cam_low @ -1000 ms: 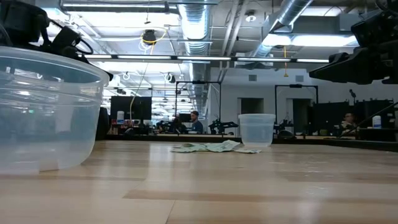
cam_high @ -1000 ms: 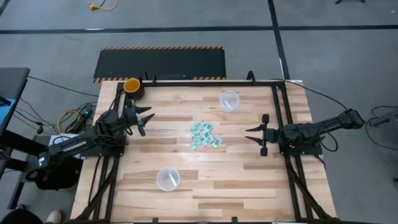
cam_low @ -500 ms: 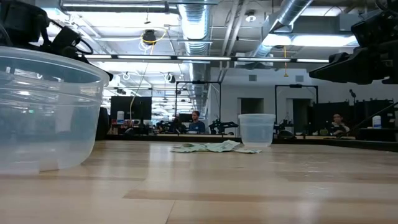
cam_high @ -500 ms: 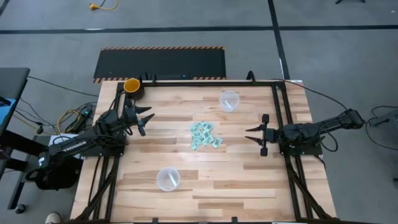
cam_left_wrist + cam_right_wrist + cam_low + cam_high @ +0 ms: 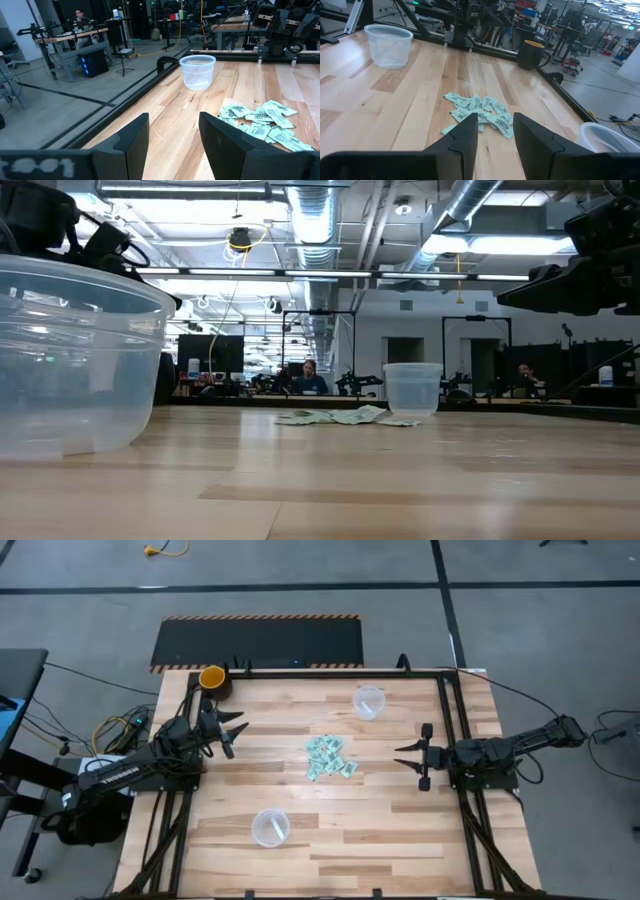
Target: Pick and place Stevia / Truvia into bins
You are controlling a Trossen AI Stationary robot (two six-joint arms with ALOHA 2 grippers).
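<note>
My left fingers (image 5: 170, 145) stand parted with nothing between them, raised above the bench (image 5: 300, 850) near its left edge. My right fingers (image 5: 492, 137) are likewise parted and empty, hovering at the right side, both sets aimed at the middle. Between them the packets (image 5: 329, 758) lie in one loose heap on the wood, none lifted. One cup (image 5: 369, 701) stands beyond the heap toward the far edge, the other cup (image 5: 270, 826) nearer the front edge; I cannot see any packet in either. So I judge this the start: both arms holding still, not yet reaching for a first packet. The next move calls for lowering one set of fingers onto an outlying packet at the heap's edge and pinching it alone.
</note>
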